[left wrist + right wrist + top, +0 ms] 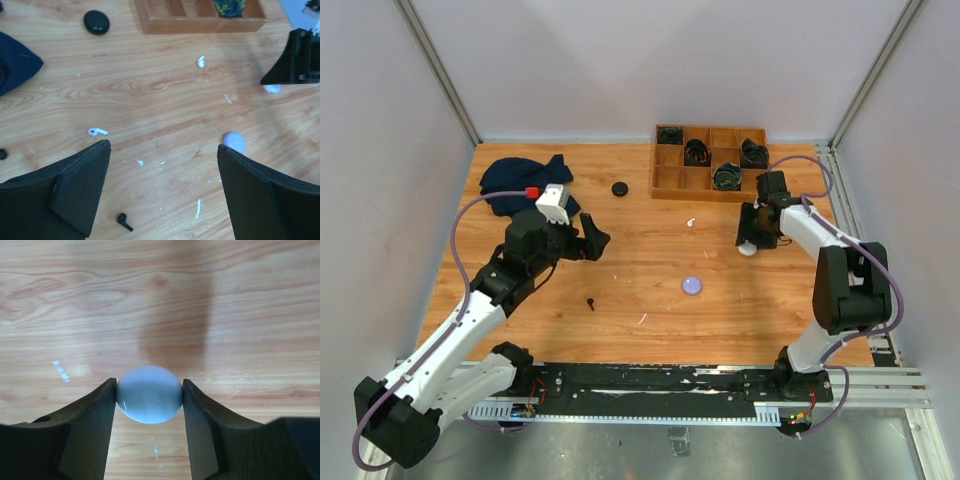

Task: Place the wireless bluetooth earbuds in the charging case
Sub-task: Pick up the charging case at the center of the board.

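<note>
My right gripper (750,243) is shut on a round white charging case (149,393), which rests on or just above the wooden table; the fingers (97,410) touch it on both sides. It also shows in the left wrist view (272,88). My left gripper (592,240) is open and empty above the table's middle left. In its view lie a white earbud (98,132), a second white earbud (201,61), a black earbud (122,221) and a round pale purple case (234,141). The top view also shows the black earbud (590,302) and the purple case (692,286).
A round black case (619,188) lies at the back middle. A wooden compartment tray (672,178) with coiled black cables stands at the back right. A dark blue cloth (520,180) lies at the back left. Small white flecks (198,208) dot the table.
</note>
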You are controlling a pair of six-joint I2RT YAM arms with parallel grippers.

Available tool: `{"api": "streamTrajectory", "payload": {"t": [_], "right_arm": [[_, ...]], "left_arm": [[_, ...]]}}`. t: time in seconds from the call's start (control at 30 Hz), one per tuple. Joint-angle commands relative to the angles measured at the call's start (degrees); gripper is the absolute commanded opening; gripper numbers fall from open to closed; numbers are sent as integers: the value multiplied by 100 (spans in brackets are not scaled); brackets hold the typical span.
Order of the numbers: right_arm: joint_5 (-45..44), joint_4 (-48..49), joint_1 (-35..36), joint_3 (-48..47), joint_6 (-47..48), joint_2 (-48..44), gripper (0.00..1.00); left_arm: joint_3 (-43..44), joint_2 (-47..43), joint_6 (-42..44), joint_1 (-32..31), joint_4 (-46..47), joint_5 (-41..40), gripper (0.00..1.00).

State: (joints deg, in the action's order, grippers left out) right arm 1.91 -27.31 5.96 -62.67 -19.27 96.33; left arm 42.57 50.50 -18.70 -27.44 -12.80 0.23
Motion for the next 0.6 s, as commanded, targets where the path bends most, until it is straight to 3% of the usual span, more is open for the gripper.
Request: {"api": "streamTrajectory", "payload": {"t": [0.0, 0.57], "right_arm": [[101, 228, 403, 140, -230, -603, 43], [-204, 1232, 2281, 267, -1165, -2366, 43]], "left_arm": [[-279, -286, -403, 55, 710, 481, 92], [-1203, -239, -1677, -67, 2629, 1290, 83]]}}
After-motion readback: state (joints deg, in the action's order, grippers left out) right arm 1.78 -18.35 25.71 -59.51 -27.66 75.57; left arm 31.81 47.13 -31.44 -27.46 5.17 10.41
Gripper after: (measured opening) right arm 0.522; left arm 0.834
